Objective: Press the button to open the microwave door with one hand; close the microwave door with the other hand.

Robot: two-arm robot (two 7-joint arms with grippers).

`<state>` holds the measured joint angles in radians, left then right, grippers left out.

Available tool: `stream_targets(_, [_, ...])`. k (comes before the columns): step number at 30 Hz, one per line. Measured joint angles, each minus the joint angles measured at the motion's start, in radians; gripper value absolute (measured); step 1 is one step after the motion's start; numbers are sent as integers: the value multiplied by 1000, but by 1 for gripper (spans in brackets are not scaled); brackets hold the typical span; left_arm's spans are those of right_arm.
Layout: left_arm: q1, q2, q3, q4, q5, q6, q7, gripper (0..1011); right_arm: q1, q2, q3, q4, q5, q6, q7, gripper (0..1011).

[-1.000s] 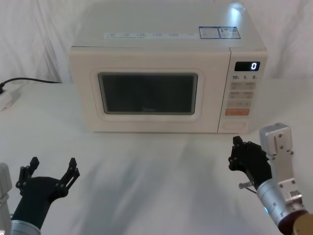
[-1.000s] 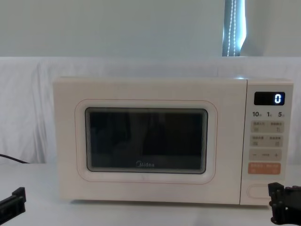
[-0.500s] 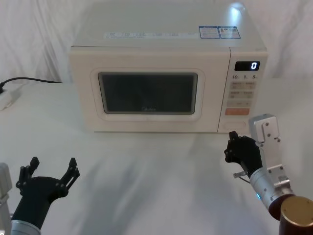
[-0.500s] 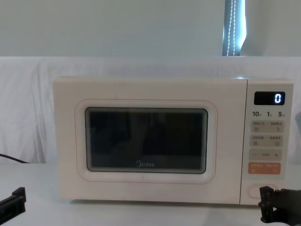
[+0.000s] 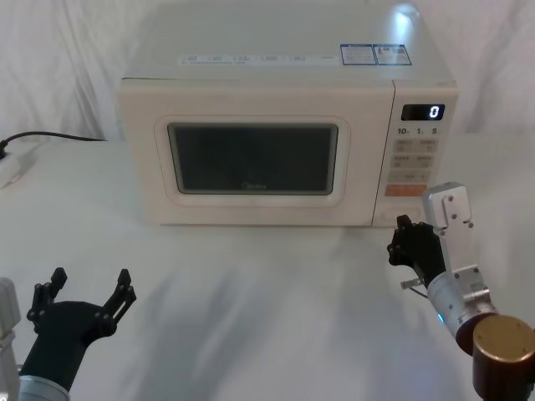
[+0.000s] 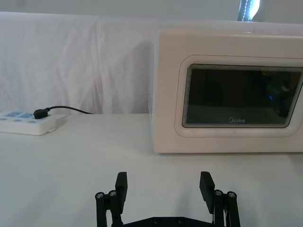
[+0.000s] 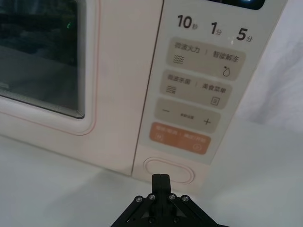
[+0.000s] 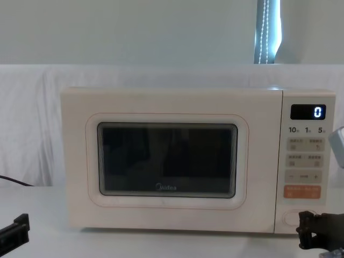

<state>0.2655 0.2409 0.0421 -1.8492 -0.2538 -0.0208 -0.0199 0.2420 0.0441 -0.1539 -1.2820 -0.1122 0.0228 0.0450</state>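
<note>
Your target, the button (image 7: 169, 170), sits at the foot of the control panel (image 7: 199, 94), below the orange key (image 7: 181, 138): a wide cream pill with a thin outline, smooth and unlabelled. From the chest view it is partly covered by the right claw (image 8: 307, 236), so only its left end shows there. From the head view the same claw (image 5: 404, 238) hides only a little of its lower edge.

Right claw: black, fingers pressed together into one narrow tip, pointing at the button's lower edge in the wrist view (image 7: 160, 182). Touching or just short of it, you cannot tell.

The microwave door (image 5: 255, 155) is shut flush with the cream body. Dark glass window, rounded corners, faint pinkish outline, maker's logo under the glass. Interior too dark to read through the glass.

Left claw (image 5: 88, 291): low at the near left of the bench (image 5: 251, 284), well apart from the oven, fingers spread wide. Its wrist view cuts the claw (image 6: 163, 187) off at the frame's edge.

White cloth hangs behind the bench, softly creased. A power strip (image 6: 26, 123) with a black plug lies at the far left.
</note>
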Motion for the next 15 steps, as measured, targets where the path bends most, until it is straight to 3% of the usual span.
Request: stream_targets(15, [0, 0, 0, 0, 0, 0, 0, 1001, 62, -10, 16, 90, -16, -13, -8, 0])
